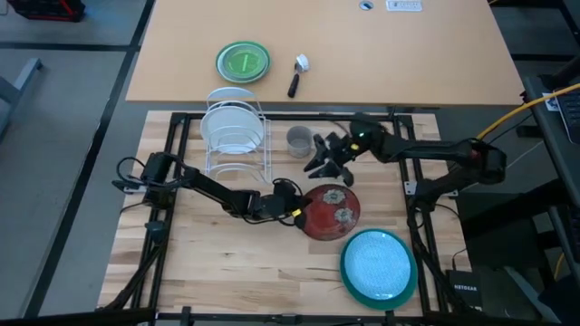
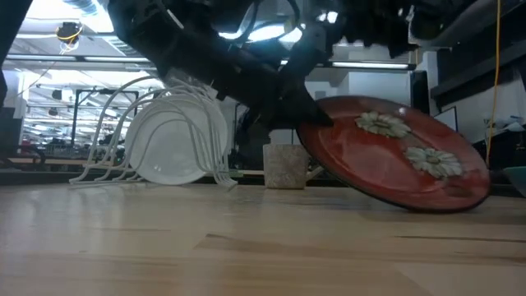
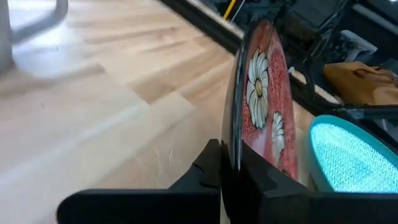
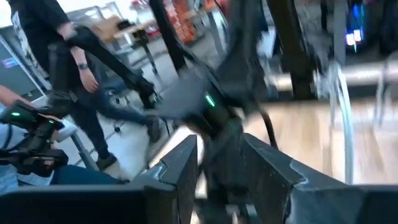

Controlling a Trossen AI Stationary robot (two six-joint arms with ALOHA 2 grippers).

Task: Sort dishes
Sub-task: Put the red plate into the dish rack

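A dark red plate with white flowers [image 1: 333,213] lies near the middle of the wooden table, and my left gripper [image 1: 296,211] is shut on its rim. In the low view the plate [image 2: 394,152] is tilted. A teal plate [image 1: 379,265] lies flat at the near right and also shows in the left wrist view [image 3: 351,158]. A grey mug [image 1: 299,140] stands beside the white wire rack [image 1: 237,145], in which pale plates [image 2: 173,148] stand on edge. My right gripper [image 1: 319,161] hangs open above the table between the mug and the red plate, holding nothing [image 4: 219,171]. My left gripper pinches the red plate's rim [image 3: 235,155] on the side toward the table's left, with one finger on the flowered face and one on the underside. The fingers reach in from the left, slanting slightly down. The held side is raised; the opposite rim [image 2: 436,205] rests on the table.
On the far table lie a small green plate [image 1: 243,62] and a black-handled tool with a white head [image 1: 297,76]. A black frame [image 1: 172,163] runs round the wooden table. People stand in the room beyond [image 4: 68,68].
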